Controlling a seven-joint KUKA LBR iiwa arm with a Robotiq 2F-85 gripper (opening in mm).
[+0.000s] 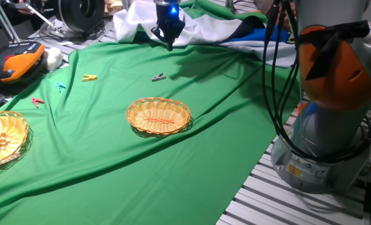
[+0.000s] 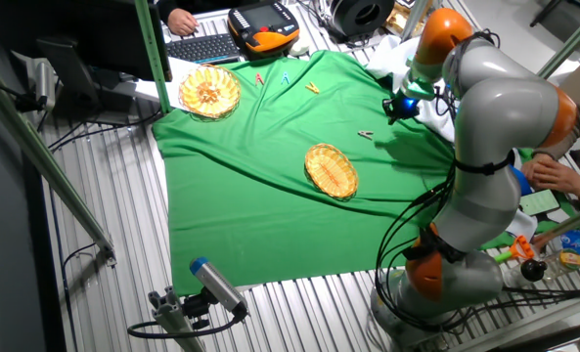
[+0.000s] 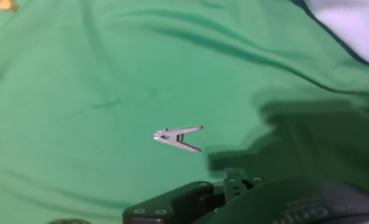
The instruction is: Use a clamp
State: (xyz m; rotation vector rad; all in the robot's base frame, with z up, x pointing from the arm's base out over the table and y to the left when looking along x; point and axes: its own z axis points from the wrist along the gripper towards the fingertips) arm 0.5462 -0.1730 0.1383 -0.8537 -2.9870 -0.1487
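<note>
One clamp [image 1: 158, 77] lies free on the green cloth [image 1: 110, 162] over the desk, between the wicker basket [image 1: 159, 116] and the raised gripper [image 1: 169, 44], well apart from both; the fingers are shut. Judged stage: approach only, with descent, grasp and squeezing all remaining

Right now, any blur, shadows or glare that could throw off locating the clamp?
Hand view: soft overall, clamp pale but separable from the green cloth; a dark shadow lies to its right, not over it. One fixed view: clamp tiny, blue light glows at the gripper. The other fixed view: clamp only a speck.
</note>
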